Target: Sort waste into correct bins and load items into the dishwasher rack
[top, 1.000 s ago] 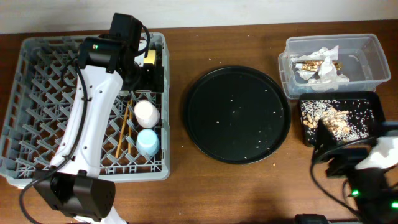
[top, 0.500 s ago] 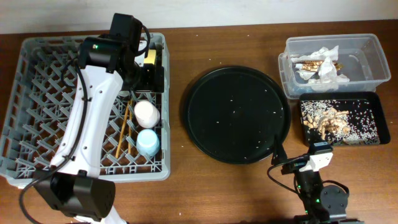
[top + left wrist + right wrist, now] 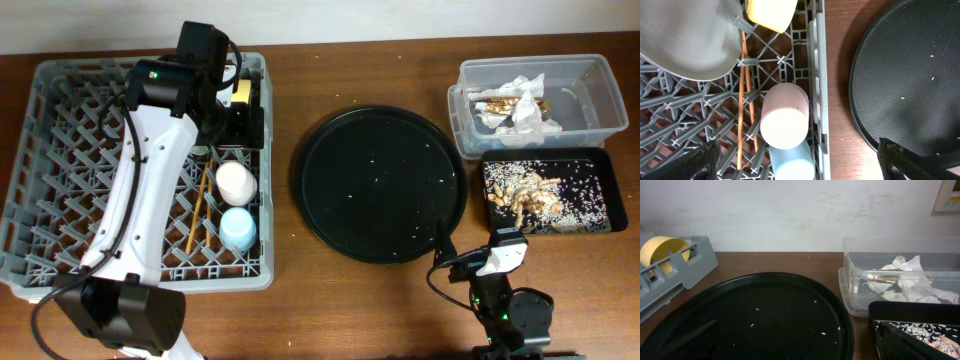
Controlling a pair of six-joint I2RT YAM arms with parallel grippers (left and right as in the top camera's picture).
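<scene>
Risk: the whitish grains [image 3: 385, 180] lying on the round black tray [image 3: 330, 215] look too small to pinch. A sweep could scatter them onto the table instead of into the shallow black tray [image 3: 616, 195] to its right. The left gripper [image 3: 797, 159] hangs empty with jaws wide apart over the dishwasher rack [image 3: 60, 150] left of the round tray, above the pink cup [image 3: 785, 115] and light blue cup [image 3: 792, 162]. The right gripper [image 3: 468, 252] sits folded low off its near-right edge, and its jaws stand wide open.

Plate [image 3: 685, 40] cut by top-left edge; light blue cup [image 3: 792, 164] by bottom; yellow bowl [image 3: 771, 12] by top.
</scene>
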